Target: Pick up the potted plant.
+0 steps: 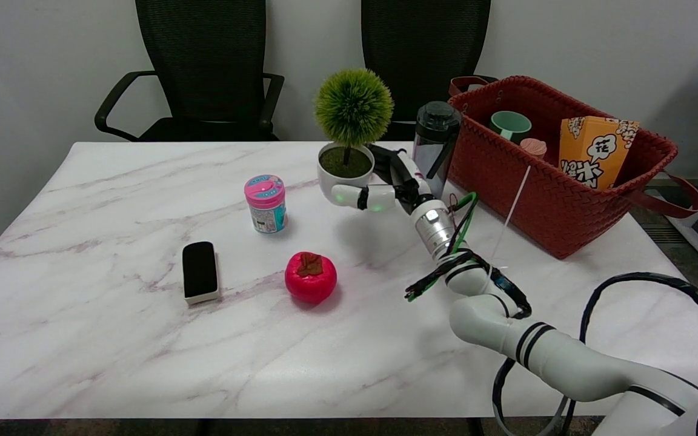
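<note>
my right hand (379,188) is wrapped around the small white pot of the round green potted plant (349,142), fingers curled around its side at the far middle of the desk (113,339). i judge the grip made and the pot raised slightly. the desk is white marble; black chairs (203,66) stand behind.

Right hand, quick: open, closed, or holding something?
Right hand: holding the potted plant, fingers wrapped around the white pot. The pot is off the table.
</note>
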Motion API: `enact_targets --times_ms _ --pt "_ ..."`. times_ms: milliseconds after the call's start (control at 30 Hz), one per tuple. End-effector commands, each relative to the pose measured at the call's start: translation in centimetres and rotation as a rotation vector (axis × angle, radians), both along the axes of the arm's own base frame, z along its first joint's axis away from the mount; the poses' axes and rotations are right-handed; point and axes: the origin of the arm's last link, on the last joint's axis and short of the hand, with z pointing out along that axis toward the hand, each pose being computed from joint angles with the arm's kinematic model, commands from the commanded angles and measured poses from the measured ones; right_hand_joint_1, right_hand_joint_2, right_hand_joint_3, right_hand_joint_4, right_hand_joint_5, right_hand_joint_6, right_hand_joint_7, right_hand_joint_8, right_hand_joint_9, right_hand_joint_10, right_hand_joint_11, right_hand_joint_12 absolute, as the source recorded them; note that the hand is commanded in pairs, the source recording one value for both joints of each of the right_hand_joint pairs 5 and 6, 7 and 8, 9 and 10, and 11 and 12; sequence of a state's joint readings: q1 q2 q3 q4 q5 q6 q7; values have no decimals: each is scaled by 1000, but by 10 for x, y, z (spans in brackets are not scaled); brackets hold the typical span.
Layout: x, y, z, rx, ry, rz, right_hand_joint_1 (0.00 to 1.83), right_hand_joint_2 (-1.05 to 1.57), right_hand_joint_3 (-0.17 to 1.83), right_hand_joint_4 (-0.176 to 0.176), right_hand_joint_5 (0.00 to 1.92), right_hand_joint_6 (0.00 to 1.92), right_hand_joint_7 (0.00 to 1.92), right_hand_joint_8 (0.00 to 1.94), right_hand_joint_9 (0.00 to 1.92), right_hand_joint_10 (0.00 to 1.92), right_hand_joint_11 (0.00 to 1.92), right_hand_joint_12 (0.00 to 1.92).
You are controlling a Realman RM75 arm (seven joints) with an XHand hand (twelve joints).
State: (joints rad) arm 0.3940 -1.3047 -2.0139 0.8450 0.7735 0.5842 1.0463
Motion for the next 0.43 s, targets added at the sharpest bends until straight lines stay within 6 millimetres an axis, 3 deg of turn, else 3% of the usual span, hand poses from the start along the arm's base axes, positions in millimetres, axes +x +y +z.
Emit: enact_targets --times_ms 33,433 --pt "75 32 -10 144 -14 200 1243 531 889 0 863 863 994 994 597 597 374 374" --pt "131 69 -7 280 -80 214 1235 627 884 0 875 875 1008 1008 623 623 410 410"
